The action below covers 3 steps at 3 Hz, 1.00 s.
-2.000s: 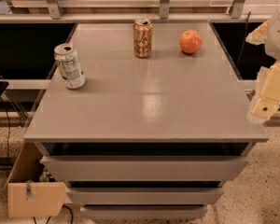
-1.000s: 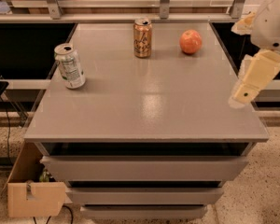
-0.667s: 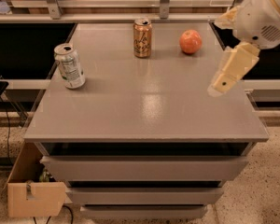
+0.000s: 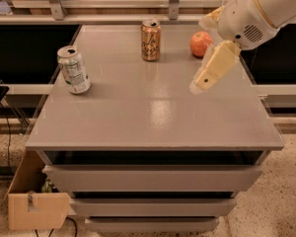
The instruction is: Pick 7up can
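Note:
The 7up can point(image 4: 73, 69), silver-white with green markings and a shiny top, stands upright near the left edge of the grey table point(image 4: 153, 117). My gripper point(image 4: 207, 77) hangs above the table's right half, on a white arm that comes in from the upper right. It is far to the right of the can and holds nothing that I can see.
A copper-brown can point(image 4: 150, 40) stands upright at the back middle of the table. An orange-red round fruit point(image 4: 201, 44) lies at the back right, just behind my gripper. Drawers sit below the tabletop. A cardboard box point(image 4: 34, 206) stands on the floor at the lower left.
My arm has swung in from the right edge of the view toward the left, over the table's right half. The cans and the fruit have not moved.

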Motion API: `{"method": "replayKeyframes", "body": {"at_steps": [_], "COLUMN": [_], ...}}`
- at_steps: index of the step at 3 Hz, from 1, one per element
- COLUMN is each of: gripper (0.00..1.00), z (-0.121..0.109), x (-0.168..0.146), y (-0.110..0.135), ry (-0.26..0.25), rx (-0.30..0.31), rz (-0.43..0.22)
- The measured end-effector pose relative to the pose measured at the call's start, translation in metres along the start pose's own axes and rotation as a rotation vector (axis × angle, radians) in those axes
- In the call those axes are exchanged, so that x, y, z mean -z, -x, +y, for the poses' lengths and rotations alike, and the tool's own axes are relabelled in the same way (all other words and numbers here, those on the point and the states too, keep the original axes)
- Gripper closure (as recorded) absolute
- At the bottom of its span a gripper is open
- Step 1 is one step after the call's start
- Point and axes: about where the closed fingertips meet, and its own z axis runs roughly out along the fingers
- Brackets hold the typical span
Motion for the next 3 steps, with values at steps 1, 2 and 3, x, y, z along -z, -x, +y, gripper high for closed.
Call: {"method": "replayKeyframes", "body": {"at_steps": [1, 2, 3], "gripper": [0.00, 0.00, 0.00], "z": [0.001, 0.003, 0.011], "x": [-0.006, -0.039, -0.076], "y": [0.006, 0.029, 0.069], "ry": [-0.005, 0.032, 0.083], "rx": [0.017, 0.045, 0.070], "rz": [-0.009, -0.099, -0.219]}}
